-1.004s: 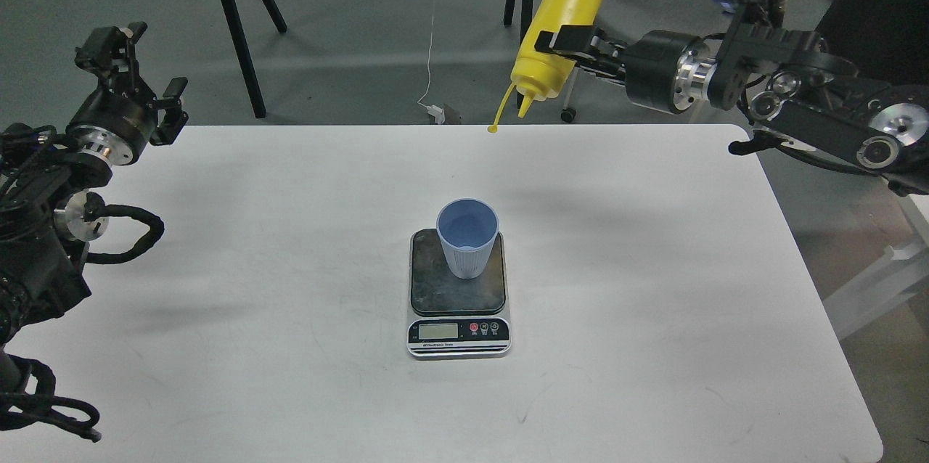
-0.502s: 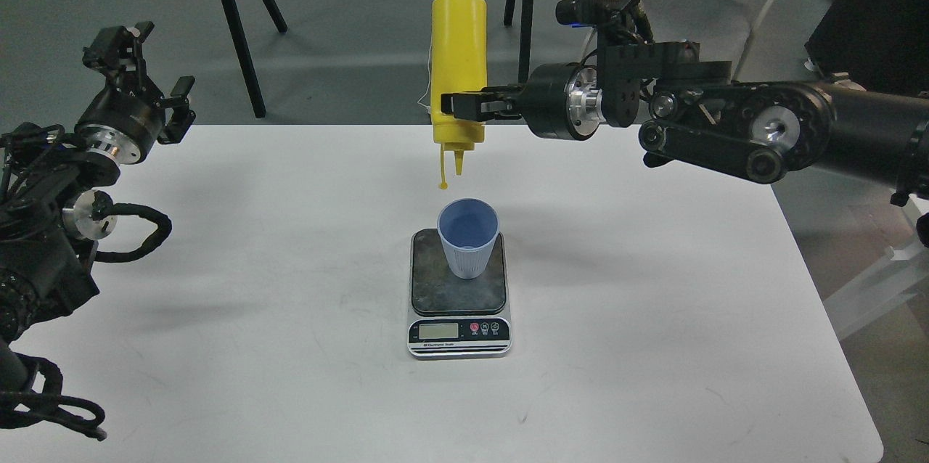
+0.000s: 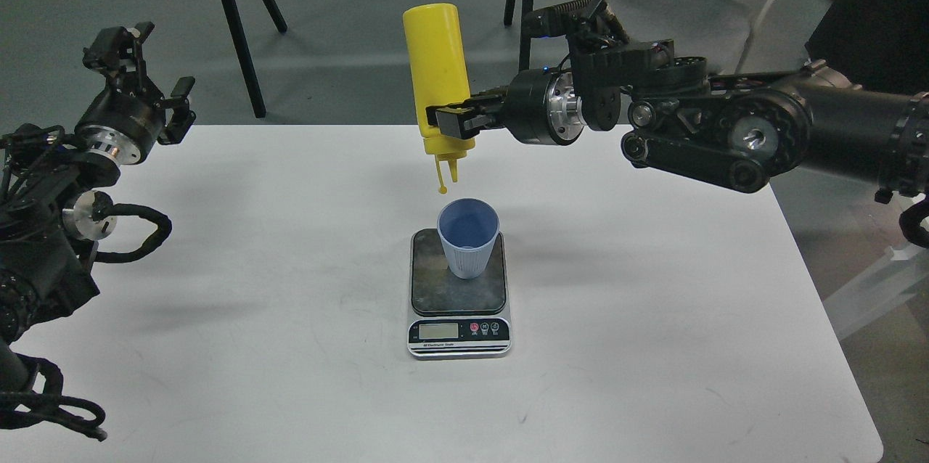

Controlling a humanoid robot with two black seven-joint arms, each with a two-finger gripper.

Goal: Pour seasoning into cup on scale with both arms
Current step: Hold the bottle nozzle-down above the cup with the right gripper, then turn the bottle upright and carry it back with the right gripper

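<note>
The yellow seasoning bottle [image 3: 437,71] hangs upside down in my right gripper [image 3: 448,122], which is shut on its lower body near the nozzle. The nozzle and the dangling tethered cap point down, just above and slightly left of the light blue cup [image 3: 468,236]. The cup stands upright on the dark plate of the scale [image 3: 458,300] at the table's middle. My left gripper [image 3: 123,49] is raised at the table's far left edge, empty, with its fingers apart, far from the cup.
The white table [image 3: 653,318] holds only the scale and cup. Behind it are black trestle legs [image 3: 232,27], a grey chair [image 3: 682,6] and a cable on the floor.
My right arm carried the bottle left from the table's back right, turned it nozzle-down over the cup and shifted it slightly left and lower. The left arm has barely moved.
</note>
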